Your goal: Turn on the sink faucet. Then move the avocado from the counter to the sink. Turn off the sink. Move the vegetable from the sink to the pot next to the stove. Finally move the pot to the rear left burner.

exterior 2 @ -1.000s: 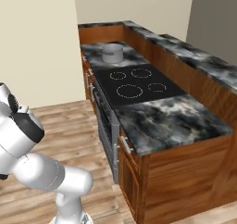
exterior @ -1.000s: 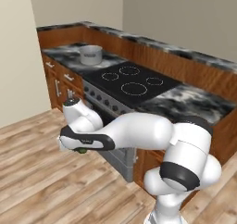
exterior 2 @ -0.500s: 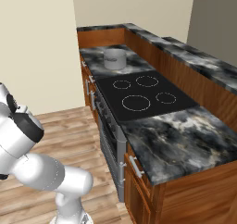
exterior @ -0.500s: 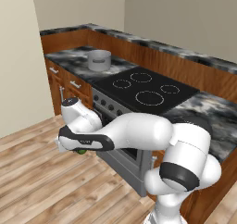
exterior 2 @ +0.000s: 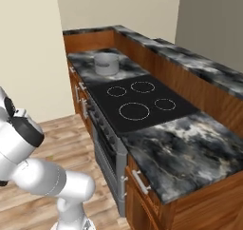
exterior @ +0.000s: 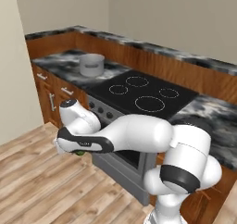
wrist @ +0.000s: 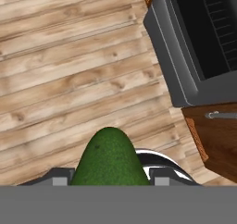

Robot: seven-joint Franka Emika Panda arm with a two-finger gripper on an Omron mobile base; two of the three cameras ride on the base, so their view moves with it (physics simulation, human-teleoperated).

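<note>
Hand view looks down on a wooden floor (wrist: 69,75), with the avocado (wrist: 110,159) rising between the two dark fingertips (wrist: 61,181) at the bottom edge. The gripper (wrist: 110,181) pinches the avocado, one tip on each side of it. At the upper right of that view are the grey oven front (wrist: 180,65) and, below it, a brown cabinet (wrist: 217,140) with a metal handle.

From the left base view, the white arm reaches low and out to the left in front of the stove (exterior: 139,91), well above the floor (exterior: 41,181). A small green patch of the avocado (exterior: 79,152) shows under the hand, where the gripper (exterior: 76,151) hangs.

The pot (exterior: 91,64) stands on the marbled table (exterior: 55,65) just left of the stove, apart from the burners. The right base view shows the same pot (exterior 2: 106,62) at the far end of the table (exterior 2: 180,153), beyond the four burner rings, with the stove (exterior 2: 137,103) between it and the near stretch of table. The rear left burner (exterior 2: 116,91) is bare.
</note>
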